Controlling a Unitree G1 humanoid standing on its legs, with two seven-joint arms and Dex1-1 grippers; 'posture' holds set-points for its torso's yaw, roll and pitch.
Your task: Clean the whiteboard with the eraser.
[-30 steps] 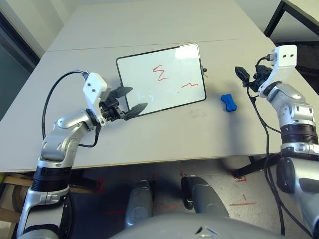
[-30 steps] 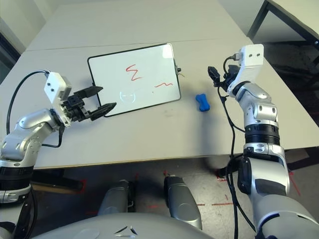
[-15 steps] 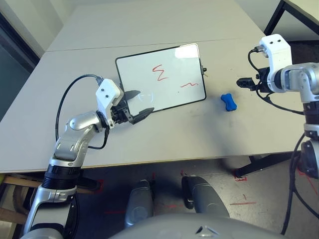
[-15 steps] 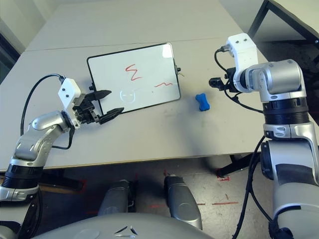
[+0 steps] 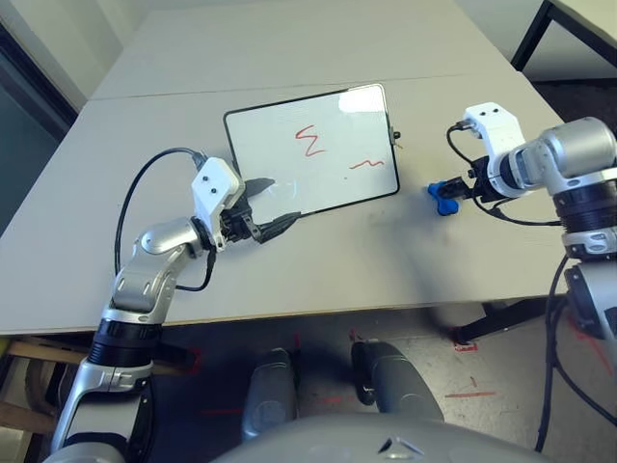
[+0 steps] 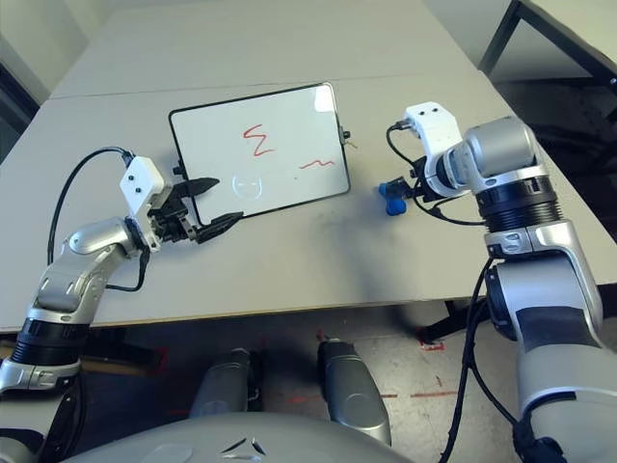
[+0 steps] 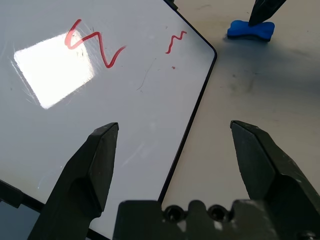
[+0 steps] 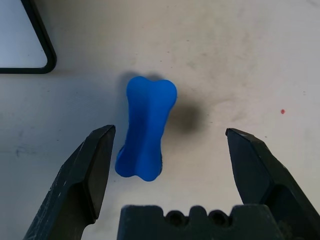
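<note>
Small blue bone-shaped eraser lies on the table just right of the black-framed, red-scribbled whiteboard, between the spread right gripper fingers; left gripper, spread, straddles the whiteboard's near edge.

Silver jointed forearms, white wrist camera boxes, looping black cables, black two-fingered end effectors (screws at base)

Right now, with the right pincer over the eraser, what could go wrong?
1. The eraser sits off-centre between the open fingers of the right pincer, nearer one finger. Closing may push or twist it instead of clamping it.
2. The left pincer straddles the whiteboard edge near its corner. A finger could bump the board and shift it.
3. The red marks remain; a skewed grip would wipe poorly.
</note>
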